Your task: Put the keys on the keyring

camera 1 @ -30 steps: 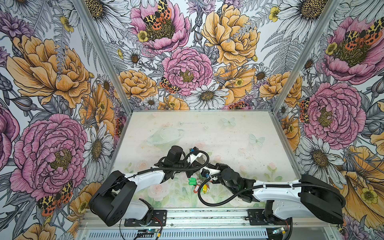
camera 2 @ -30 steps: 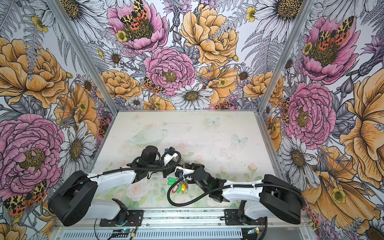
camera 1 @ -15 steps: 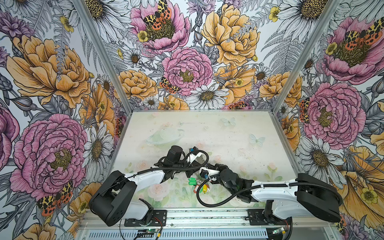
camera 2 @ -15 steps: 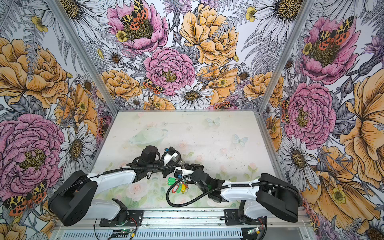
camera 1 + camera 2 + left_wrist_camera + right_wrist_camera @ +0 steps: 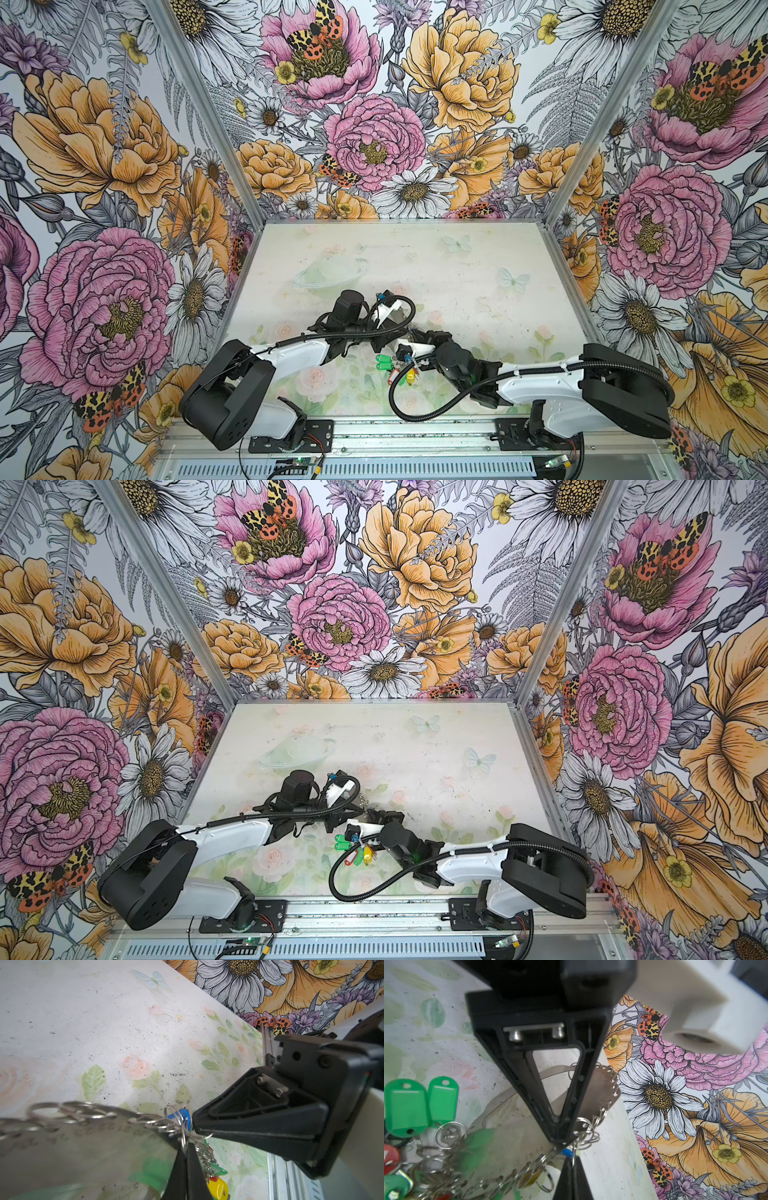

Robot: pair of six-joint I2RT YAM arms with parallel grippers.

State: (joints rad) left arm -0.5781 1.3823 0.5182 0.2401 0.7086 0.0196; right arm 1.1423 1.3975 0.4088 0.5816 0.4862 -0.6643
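The keyring [image 5: 87,1147] is a flat grey band with stamped numbers, edged with small wire rings; it also shows as keyring [image 5: 600,1088]. Only the blue tag [image 5: 180,1115] of the keys shows, as a sliver at the band's edge, blue tag [image 5: 566,1152]; the metal key is hidden. My left gripper [image 5: 186,1148] is shut on a wire ring at that edge. My right gripper [image 5: 572,1160] is shut on a thin wire ring beside the blue tag. The two tips nearly touch, left gripper [image 5: 404,332] facing right gripper [image 5: 417,335], near the table's front middle.
A bunch of keys with green tags [image 5: 406,1105], red and yellow tags [image 5: 218,1188] hangs from the band, seen as coloured tags [image 5: 388,365] below the grippers. A black cable [image 5: 419,409] loops off the right arm. The front rail [image 5: 415,440] lies close behind.
The right arm has shifted slightly toward the left. Both grippers stay shut at the same spot on the band's edge.
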